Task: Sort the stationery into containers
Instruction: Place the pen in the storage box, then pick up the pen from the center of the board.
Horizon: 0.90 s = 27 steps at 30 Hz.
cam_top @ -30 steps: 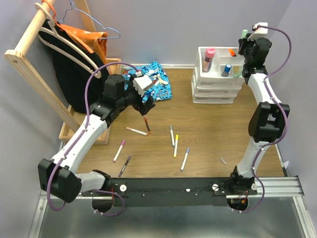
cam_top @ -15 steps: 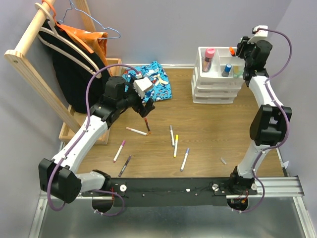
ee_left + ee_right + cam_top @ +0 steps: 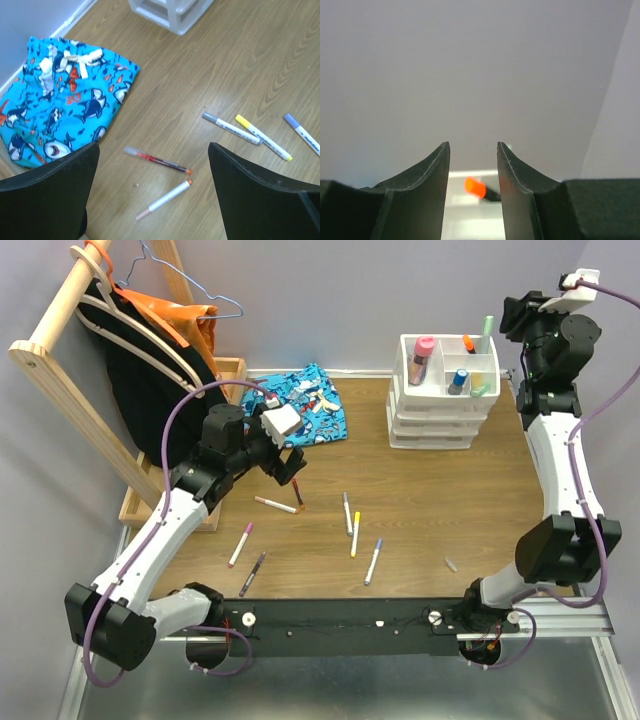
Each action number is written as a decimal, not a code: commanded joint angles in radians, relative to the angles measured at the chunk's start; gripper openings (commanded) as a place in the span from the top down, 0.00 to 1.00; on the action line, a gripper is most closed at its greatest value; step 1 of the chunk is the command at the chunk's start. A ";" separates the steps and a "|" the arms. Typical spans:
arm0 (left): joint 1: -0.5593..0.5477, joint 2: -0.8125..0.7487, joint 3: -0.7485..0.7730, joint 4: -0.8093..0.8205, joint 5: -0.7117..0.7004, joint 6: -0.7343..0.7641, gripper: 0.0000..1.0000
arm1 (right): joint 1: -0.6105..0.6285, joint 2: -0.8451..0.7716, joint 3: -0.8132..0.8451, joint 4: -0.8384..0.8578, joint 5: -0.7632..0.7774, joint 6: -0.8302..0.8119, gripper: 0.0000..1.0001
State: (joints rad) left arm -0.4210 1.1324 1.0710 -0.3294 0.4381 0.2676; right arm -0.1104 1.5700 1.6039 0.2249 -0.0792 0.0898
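Several pens lie on the wooden table: a red pen [image 3: 298,495], a white orange-tipped pen [image 3: 274,504], a pink marker [image 3: 240,543], a dark pen [image 3: 253,573], a grey-capped pen [image 3: 347,512], a yellow one [image 3: 355,534] and a purple one [image 3: 373,561]. My left gripper [image 3: 289,466] hangs open and empty above the red pen [image 3: 157,160] and the white pen [image 3: 164,200]. The white organiser [image 3: 402,410] holds a pink glitter tube [image 3: 422,359], an orange-capped marker [image 3: 468,343], a green pen [image 3: 487,328] and a blue jar [image 3: 458,380]. My right gripper [image 3: 514,316] is open and empty, raised beside its right rim; the orange cap [image 3: 475,187] shows between its fingers.
The blue patterned cloth [image 3: 305,415] lies at the back, left of the organiser, and also shows in the left wrist view [image 3: 60,100]. A wooden rack with hangers and dark clothes [image 3: 130,360] fills the left side. A small grey bit [image 3: 452,564] lies near the right arm's base.
My right gripper has let go of the green pen, which now stands in the organiser, and has risen up and to the right. My left gripper has shifted slightly.
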 commanded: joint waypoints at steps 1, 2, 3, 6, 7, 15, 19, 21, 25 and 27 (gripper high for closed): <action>-0.004 -0.042 -0.039 -0.165 -0.085 0.059 0.01 | 0.003 -0.044 -0.096 -0.304 -0.268 0.133 0.51; -0.005 -0.046 -0.043 -0.196 -0.084 0.086 0.01 | 0.023 -0.054 -0.128 -0.338 -0.315 0.128 0.51; -0.005 -0.043 -0.043 -0.230 -0.087 0.110 0.01 | 0.038 -0.071 -0.160 -0.378 -0.361 0.084 0.51; -0.007 -0.037 -0.046 -0.296 -0.127 0.148 0.02 | 0.106 -0.143 -0.283 -0.391 -0.499 -0.016 0.51; -0.007 -0.039 -0.048 -0.309 -0.136 0.147 0.02 | 0.130 -0.168 -0.306 -0.395 -0.513 -0.031 0.51; -0.004 -0.224 -0.040 -0.283 -0.191 0.061 0.04 | 0.469 -0.068 -0.225 -0.596 -0.562 -0.266 0.49; -0.001 -0.322 -0.042 -0.203 -0.258 0.036 0.03 | 0.610 0.114 -0.107 -0.685 -0.557 -0.332 0.47; 0.019 -0.345 -0.004 -0.192 -0.280 0.022 0.03 | 0.663 0.242 -0.056 -0.681 -0.551 -0.297 0.47; 0.080 -0.361 0.064 -0.168 -0.295 -0.030 0.02 | 0.741 0.422 0.086 -0.677 -0.516 -0.295 0.47; 0.102 -0.376 0.084 -0.158 -0.288 -0.042 0.02 | 0.811 0.490 0.177 -0.737 -0.492 -0.367 0.47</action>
State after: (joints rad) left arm -0.3561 0.7769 1.0981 -0.5423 0.1898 0.2821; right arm 0.5953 1.9064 1.6367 -0.3832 -0.6140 -0.1810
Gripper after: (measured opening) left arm 0.974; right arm 0.529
